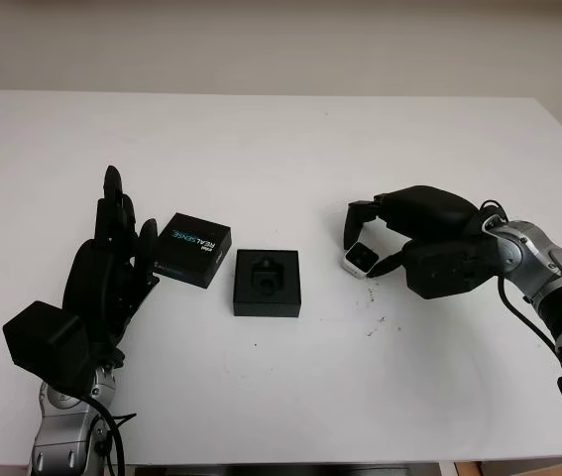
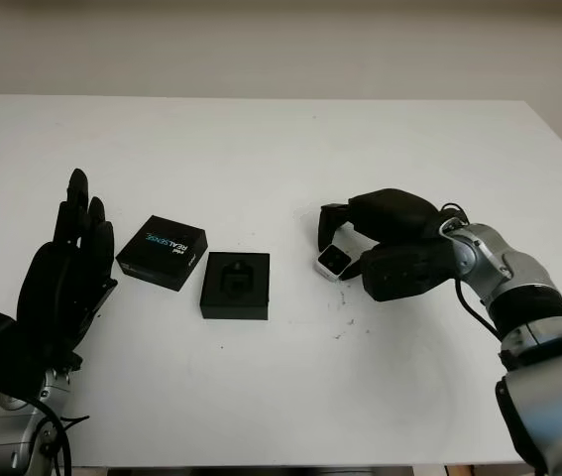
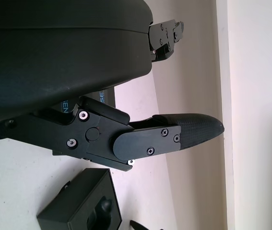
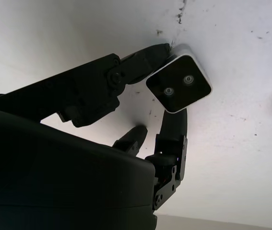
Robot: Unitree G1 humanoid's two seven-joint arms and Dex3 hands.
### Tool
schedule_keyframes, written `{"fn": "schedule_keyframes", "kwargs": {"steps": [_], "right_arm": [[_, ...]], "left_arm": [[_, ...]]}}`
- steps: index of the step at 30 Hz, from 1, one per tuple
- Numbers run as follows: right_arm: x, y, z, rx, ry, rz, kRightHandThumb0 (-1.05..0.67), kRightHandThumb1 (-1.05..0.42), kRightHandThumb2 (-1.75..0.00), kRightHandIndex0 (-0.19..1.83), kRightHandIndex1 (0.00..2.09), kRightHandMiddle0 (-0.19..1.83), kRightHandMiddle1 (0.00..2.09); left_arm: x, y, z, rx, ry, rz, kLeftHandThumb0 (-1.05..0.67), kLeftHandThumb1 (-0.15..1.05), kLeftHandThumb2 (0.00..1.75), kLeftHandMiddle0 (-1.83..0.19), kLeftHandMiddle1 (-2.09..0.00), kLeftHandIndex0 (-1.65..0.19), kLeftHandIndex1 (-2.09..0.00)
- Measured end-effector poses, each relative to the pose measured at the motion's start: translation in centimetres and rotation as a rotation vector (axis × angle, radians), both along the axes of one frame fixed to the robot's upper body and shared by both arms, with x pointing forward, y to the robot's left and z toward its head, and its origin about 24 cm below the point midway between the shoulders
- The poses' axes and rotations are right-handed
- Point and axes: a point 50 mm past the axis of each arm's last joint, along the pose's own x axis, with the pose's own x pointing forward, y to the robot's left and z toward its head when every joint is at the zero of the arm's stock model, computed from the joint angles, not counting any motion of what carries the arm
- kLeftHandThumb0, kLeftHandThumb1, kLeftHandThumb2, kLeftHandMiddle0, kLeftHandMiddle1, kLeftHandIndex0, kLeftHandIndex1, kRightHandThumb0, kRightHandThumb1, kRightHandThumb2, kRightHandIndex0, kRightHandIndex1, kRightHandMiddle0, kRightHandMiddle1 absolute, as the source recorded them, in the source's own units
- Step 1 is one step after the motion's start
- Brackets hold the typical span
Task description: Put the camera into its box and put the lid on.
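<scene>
right hand [image 1: 399,243] fingers [image 4: 140,67] clamped on small silver-edged camera [image 4: 179,85], low over white bench [image 1: 290,139], right of centre | open black box [image 1: 267,283] mid-bench, well left of camera, foam insert showing | printed lid [image 1: 194,249] just left of box | left hand [image 1: 112,263] open, beside lid, holding nothing

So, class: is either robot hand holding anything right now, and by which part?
The right hand pinches the small camera by its opposite edges, just above the table. The left hand is open, beside the lid.
</scene>
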Motion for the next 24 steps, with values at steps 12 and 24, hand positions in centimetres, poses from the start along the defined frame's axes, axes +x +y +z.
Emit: {"fn": "schedule_keyframes", "kwargs": {"steps": [12, 24], "right_arm": [[0.15, -0.34, -0.40, 0.100, 0.085, -0.071, -0.38, -1.02, -0.06, 0.45, 0.34, 0.25, 1.83], [0.00, -0.66, -0.65, 0.158, 0.116, -0.090, -0.36, -1.02, -0.06, 0.45, 0.27, 0.20, 1.91]], "left_arm": [[0.02, -0.02, -0.11, 0.000, 0.009, 0.004, -0.75, 1.05, 0.51, 0.19, 0.00, 0.19, 0.00], [0.05, -0.02, -0.24, -0.003, 0.023, 0.004, -0.74, 1.05, 0.51, 0.19, 0.00, 0.19, 0.00]]}}
